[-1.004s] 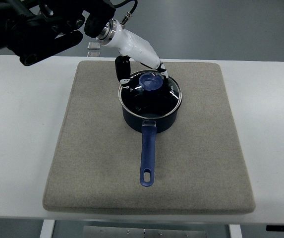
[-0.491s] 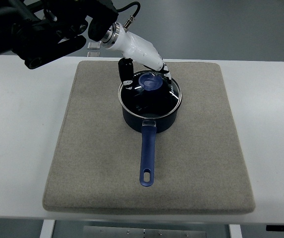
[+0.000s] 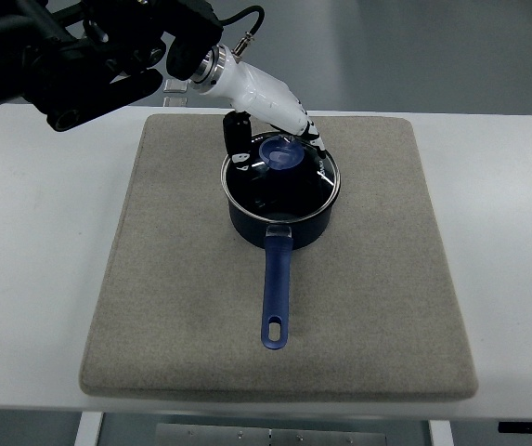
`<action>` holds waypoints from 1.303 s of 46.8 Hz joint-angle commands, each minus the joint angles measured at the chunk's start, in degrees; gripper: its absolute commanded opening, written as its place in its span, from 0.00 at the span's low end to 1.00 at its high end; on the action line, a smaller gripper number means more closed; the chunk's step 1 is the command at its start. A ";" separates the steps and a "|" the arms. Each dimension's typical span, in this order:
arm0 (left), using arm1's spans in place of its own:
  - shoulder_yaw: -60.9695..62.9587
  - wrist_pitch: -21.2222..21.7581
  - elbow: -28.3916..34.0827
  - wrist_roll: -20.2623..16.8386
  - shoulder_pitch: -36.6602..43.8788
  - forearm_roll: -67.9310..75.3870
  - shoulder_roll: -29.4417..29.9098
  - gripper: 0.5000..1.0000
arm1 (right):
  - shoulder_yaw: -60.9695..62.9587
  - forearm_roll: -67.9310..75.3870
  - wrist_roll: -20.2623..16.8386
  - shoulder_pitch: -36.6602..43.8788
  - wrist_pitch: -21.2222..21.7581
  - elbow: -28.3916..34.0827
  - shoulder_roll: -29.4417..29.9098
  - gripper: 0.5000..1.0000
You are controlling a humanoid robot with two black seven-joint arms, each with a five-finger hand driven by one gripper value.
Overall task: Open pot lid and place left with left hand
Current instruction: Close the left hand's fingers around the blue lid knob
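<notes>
A dark blue saucepan (image 3: 279,223) stands on the grey mat (image 3: 368,297), its long blue handle (image 3: 277,293) pointing toward the near edge. A glass lid (image 3: 284,181) with a blue knob (image 3: 283,154) sits flat on the pot. My left arm comes in from the upper left, and the left hand (image 3: 278,149) hangs just over the lid's far side. Its black thumb (image 3: 238,141) is left of the knob and its white fingers (image 3: 310,139) are to the right. They straddle the knob with gaps, so the hand is open and holds nothing.
The mat lies on a white table (image 3: 43,279), with bare mat to the left of the pot (image 3: 173,242). A small clear object (image 3: 175,90) sits at the table's far edge behind the arm.
The left hand has barely moved. The pot and lid have not moved.
</notes>
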 commanded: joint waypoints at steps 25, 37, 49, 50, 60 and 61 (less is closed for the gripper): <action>0.17 0.10 0.70 0.00 1.31 -0.29 -0.09 0.95 | 0.00 0.00 -0.06 0.00 0.00 -0.06 0.00 0.83; 0.17 0.80 2.01 0.00 2.10 -0.29 -1.23 0.92 | 0.00 0.00 0.03 0.00 0.00 -0.06 0.00 0.83; 0.17 3.97 4.04 0.00 2.89 -0.29 -1.85 0.89 | 0.00 0.00 0.03 0.00 0.00 -0.06 0.00 0.83; 0.17 3.97 3.95 0.00 2.89 -0.29 -1.85 0.89 | 0.00 0.00 0.03 0.00 0.00 -0.06 0.00 0.83; 0.00 3.26 3.86 0.00 2.81 -0.64 -2.20 0.91 | 0.00 0.00 0.03 0.00 0.00 -0.06 0.00 0.83; 0.09 3.18 3.95 0.00 2.72 -0.90 -2.29 0.91 | 0.00 0.00 0.03 0.00 0.00 -0.06 0.00 0.83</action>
